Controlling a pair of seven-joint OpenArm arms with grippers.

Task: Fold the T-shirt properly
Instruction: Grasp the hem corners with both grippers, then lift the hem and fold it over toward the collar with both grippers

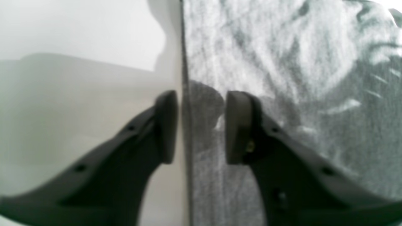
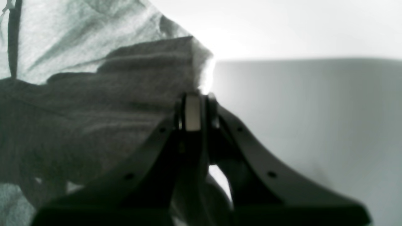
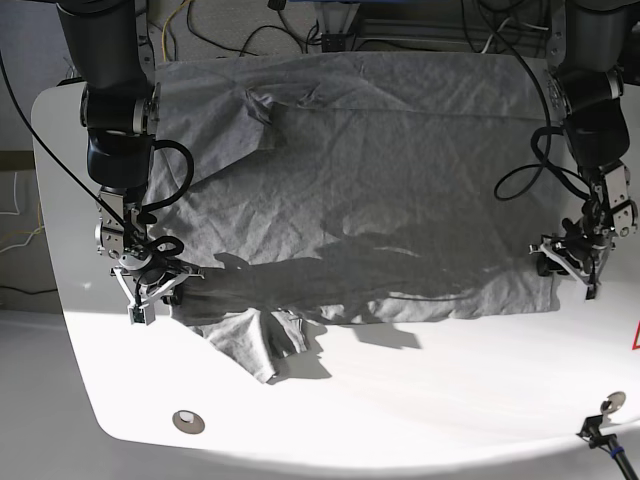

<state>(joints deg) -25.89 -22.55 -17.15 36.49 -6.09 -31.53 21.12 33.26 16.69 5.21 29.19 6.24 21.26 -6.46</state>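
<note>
The grey wrinkled T-shirt [image 3: 350, 200] lies spread across the white table [image 3: 420, 400], no lettering showing. One sleeve [image 3: 255, 345] is crumpled at the near edge. My left gripper [image 3: 568, 262] is at the shirt's right-hand edge. In the left wrist view its fingers [image 1: 201, 125] stand apart and straddle the hem: one pad [image 1: 166, 125] over bare table, the other [image 1: 238, 125] over the T-shirt [image 1: 282, 62]. My right gripper [image 3: 150, 288] is at the shirt's left edge. In the right wrist view it [image 2: 196, 110] is shut on a corner of the T-shirt [image 2: 94, 94].
A round fitting [image 3: 187, 421] sits in the table near its front left edge. A small clamp-like object [image 3: 610, 405] stands at the front right corner. Cables [image 3: 250, 25] run along the back behind the table. Bare table lies in front of the shirt.
</note>
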